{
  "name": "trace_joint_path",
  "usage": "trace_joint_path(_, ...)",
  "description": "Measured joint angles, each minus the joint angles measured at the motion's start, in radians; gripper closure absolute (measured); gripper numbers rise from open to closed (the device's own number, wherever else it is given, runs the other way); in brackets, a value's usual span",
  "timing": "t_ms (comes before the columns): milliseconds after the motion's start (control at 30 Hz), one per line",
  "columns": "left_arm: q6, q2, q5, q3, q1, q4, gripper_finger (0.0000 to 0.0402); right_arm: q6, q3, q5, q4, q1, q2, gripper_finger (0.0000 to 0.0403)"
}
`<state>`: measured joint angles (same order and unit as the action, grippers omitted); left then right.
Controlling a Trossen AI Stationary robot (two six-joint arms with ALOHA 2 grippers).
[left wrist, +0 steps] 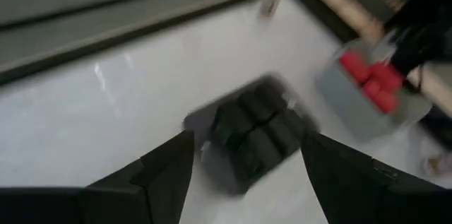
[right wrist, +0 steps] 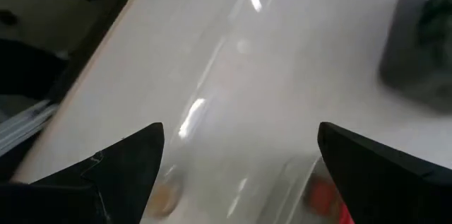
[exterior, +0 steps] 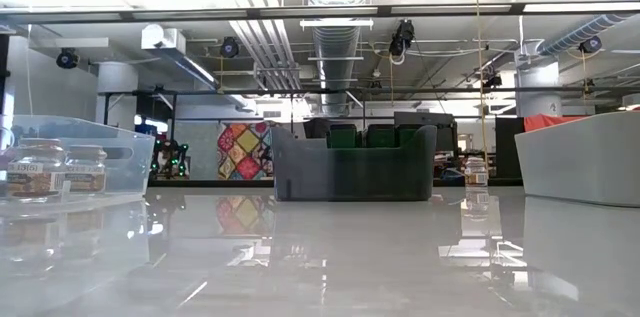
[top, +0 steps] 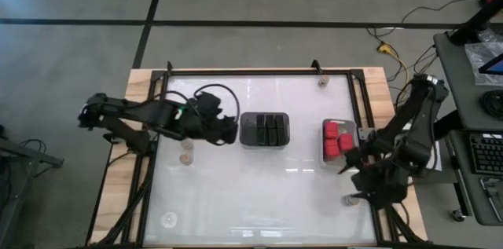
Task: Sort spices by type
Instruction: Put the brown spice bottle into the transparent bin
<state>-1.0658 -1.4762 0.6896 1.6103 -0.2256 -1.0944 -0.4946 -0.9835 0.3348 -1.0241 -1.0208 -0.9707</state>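
Several dark grey-black blocks (top: 266,129) sit in a dark tray (top: 245,131) at the table's middle. Red blocks (top: 337,139) fill a clear tray to its right. Two tan-topped jars (top: 186,151) stand left of centre, inside a clear tray (exterior: 120,157) in the low view. Single jars stand at the far edge (top: 322,82), the near left corner (top: 169,219) and near the right arm (top: 350,198). My left gripper (top: 229,129) is open, just left of the dark tray; the dark blocks (left wrist: 258,132) show between its fingers. My right gripper (top: 346,162) is open, just near of the red blocks' tray, above a jar (right wrist: 166,196).
A black frame (top: 357,100) runs round the white table top, with wooden edges outside it. Bare table lies between the trays and the near edge. In the low view a clear tray wall (exterior: 580,157) stands at the right.
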Motion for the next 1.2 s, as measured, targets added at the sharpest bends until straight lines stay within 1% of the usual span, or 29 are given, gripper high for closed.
trace_joint_path(100, 0.036, -0.034, 0.054, -0.001, 0.0, 0.074, 0.0157, -0.112, -0.013, -0.04, -0.06, -0.065, -0.007, 0.0037)
trace_joint_path(167, 0.04, -0.056, 0.062, -0.001, 0.001, 0.082, 0.0157, -0.182, -0.012, -0.056, -0.09, -0.115, -0.029, 0.0037)
trace_joint_path(300, 0.022, -0.1, 0.062, -0.001, 0.009, 0.082, 0.016, -0.243, -0.01, -0.055, -0.113, -0.183, -0.139, 0.0037)
trace_joint_path(400, 0.009, -0.123, 0.063, -0.002, 0.01, 0.082, 0.0168, -0.26, -0.013, -0.054, -0.119, -0.177, -0.239, 0.0037)
trace_joint_path(467, -0.002, -0.134, 0.051, -0.002, 0.01, 0.082, 0.017, -0.302, -0.022, -0.069, -0.12, -0.155, -0.3, 0.0037)
trace_joint_path(567, -0.012, -0.145, -0.028, -0.003, 0.01, 0.081, 0.017, -0.417, -0.029, -0.18, -0.123, -0.122, -0.372, 0.0037)
trace_joint_path(667, -0.024, -0.147, -0.054, -0.003, 0.008, 0.081, 0.017, -0.532, -0.031, -0.264, -0.122, -0.12, -0.416, 0.0037)
trace_joint_path(733, -0.024, -0.146, -0.048, -0.003, 0.008, 0.082, 0.017, -0.597, -0.031, -0.3, -0.123, -0.121, -0.432, 0.0037)
trace_joint_path(900, 0.03, -0.169, 0.002, -0.003, 0.006, 0.085, 0.017, -0.68, -0.031, -0.31, -0.118, -0.117, -0.432, 0.0037)
trace_joint_path(967, 0.052, -0.188, -0.002, -0.003, 0.005, 0.084, 0.017, -0.716, -0.031, -0.316, -0.115, -0.116, -0.422, 0.0037)
trace_joint_path(1100, 0.074, -0.201, -0.049, -0.003, 0.004, 0.083, 0.0171, -0.809, -0.029, -0.319, -0.11, -0.115, -0.411, 0.0037)
trace_joint_path(1200, 0.088, -0.204, -0.049, -0.003, 0.004, 0.081, 0.0171, -0.86, -0.025, -0.321, -0.09, -0.11, -0.414, 0.0037)
